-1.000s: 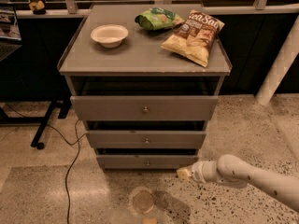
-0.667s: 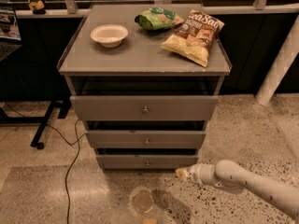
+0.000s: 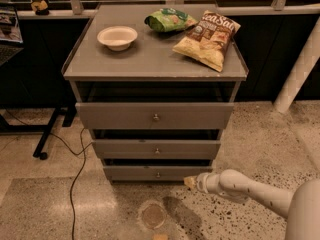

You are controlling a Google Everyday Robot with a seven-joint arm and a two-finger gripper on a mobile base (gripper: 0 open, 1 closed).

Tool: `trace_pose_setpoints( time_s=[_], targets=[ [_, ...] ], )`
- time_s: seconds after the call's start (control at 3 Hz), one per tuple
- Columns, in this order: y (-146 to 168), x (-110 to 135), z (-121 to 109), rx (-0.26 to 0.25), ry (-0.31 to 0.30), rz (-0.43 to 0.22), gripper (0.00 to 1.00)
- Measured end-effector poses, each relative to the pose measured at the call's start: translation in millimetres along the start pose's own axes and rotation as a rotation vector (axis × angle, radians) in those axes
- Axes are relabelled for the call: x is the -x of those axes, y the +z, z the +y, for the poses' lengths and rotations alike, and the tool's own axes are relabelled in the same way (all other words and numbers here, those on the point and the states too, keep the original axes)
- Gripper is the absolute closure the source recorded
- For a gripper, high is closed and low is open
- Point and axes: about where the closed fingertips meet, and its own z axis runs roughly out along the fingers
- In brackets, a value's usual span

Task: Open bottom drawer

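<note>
Speckled stone floor (image 3: 260,134); black cable (image 3: 74,184) at 9 o'clock. Grey cabinet tabletop (image 3: 150,61): white bowl (image 3: 117,36) at 10 o'clock, green bag (image 3: 170,20) at 12, chip bag (image 3: 207,39) at 2. Bottom drawer (image 3: 157,173): lowest front. Gripper (image 3: 191,182): near the drawer's 4 o'clock corner; whether open or closed cannot be told.

On top of the grey cabinet (image 3: 155,66): white bowl (image 3: 117,37) at the back left, green snack bag (image 3: 170,20) at back centre, brown chip bag (image 3: 207,39) toward the right edge. Left of the cabinet, a black cable (image 3: 75,179) trails across the floor. In front, a round disc (image 3: 153,215) on the floor. The gripper (image 3: 190,182) sits low by the cabinet's front right corner.
</note>
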Motion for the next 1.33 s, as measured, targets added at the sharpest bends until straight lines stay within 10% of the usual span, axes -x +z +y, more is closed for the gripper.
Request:
trace_pose_setpoints(
  time_s=[0.67,1.33],
  targets=[
    [4.3,0.7,-5.6,-0.042,0.044,-0.065,1.00],
    [22.7,6.7,-28.9,-0.190,0.199,-0.298,1.00]
  ],
)
